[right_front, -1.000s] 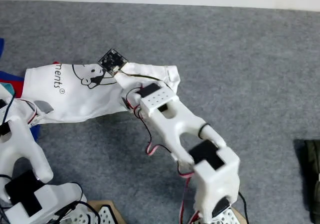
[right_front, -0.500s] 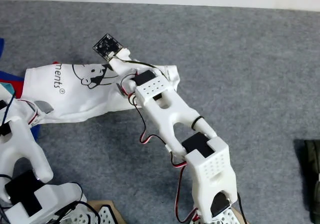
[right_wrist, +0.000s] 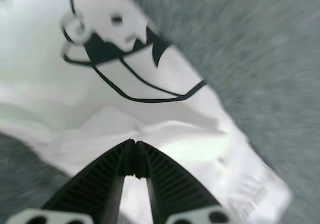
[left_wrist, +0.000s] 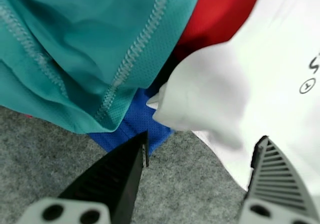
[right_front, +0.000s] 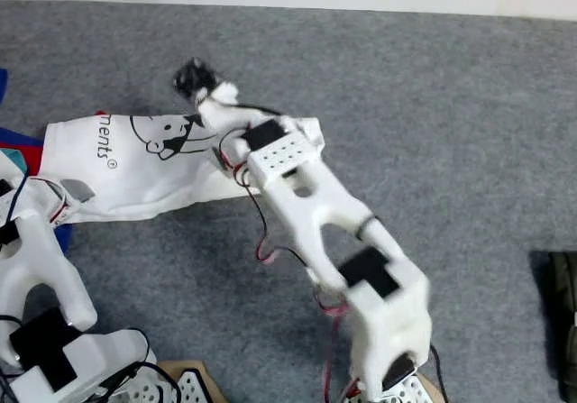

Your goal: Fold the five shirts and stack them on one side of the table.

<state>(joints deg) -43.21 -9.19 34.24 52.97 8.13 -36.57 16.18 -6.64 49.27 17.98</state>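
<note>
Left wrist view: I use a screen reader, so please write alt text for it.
The left gripper, open, hangs over the grey table at the edge of a white shirt. Beside it a teal shirt lies over red cloth and blue cloth.

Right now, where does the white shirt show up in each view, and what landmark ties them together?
High view: white shirt lies left of centre on the grey table, partly under the right arm.
Left wrist view: white shirt beside the teal shirt, ahead of the open fingers.
Right wrist view: white shirt just ahead of the shut fingers.
Shared landmark: the shirt's black print.
</note>
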